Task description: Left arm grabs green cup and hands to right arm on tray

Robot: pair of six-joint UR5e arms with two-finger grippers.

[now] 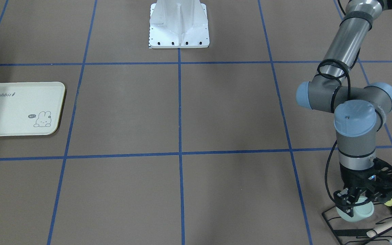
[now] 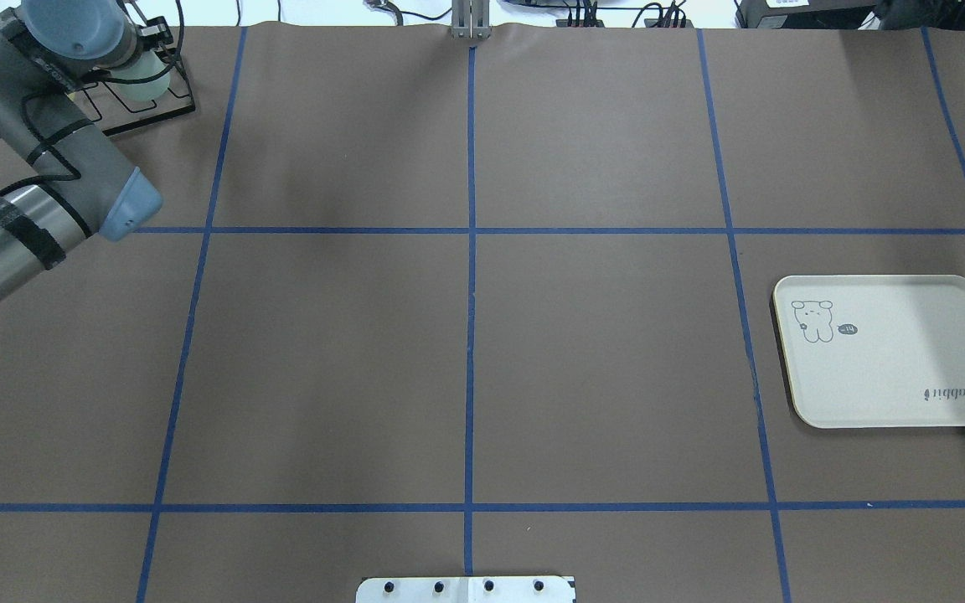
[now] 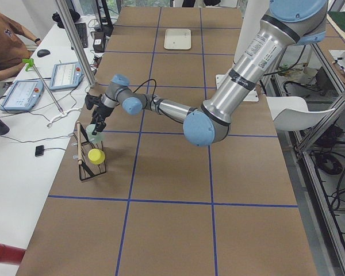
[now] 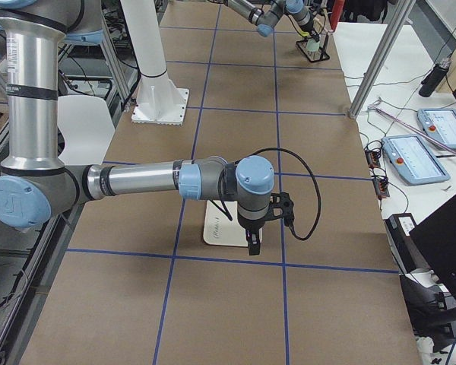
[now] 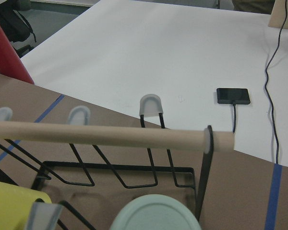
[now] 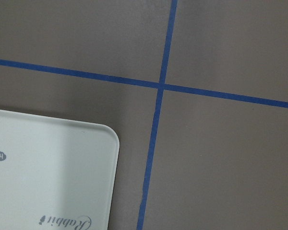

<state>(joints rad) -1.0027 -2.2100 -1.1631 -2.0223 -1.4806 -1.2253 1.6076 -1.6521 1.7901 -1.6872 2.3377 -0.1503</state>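
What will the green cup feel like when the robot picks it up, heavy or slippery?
Probably light: the green cup is small plastic resting on a thin wire rack. Its smooth, tapered sides might slip between the left gripper fingers. Being round, it could roll if laid down sideways.

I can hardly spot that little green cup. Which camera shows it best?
The exterior front-facing view: most of the green cup shows there, on the wire rack. The left wrist view catches only its edge; overhead, a sliver; side views, a speck; right wrist view, nothing.
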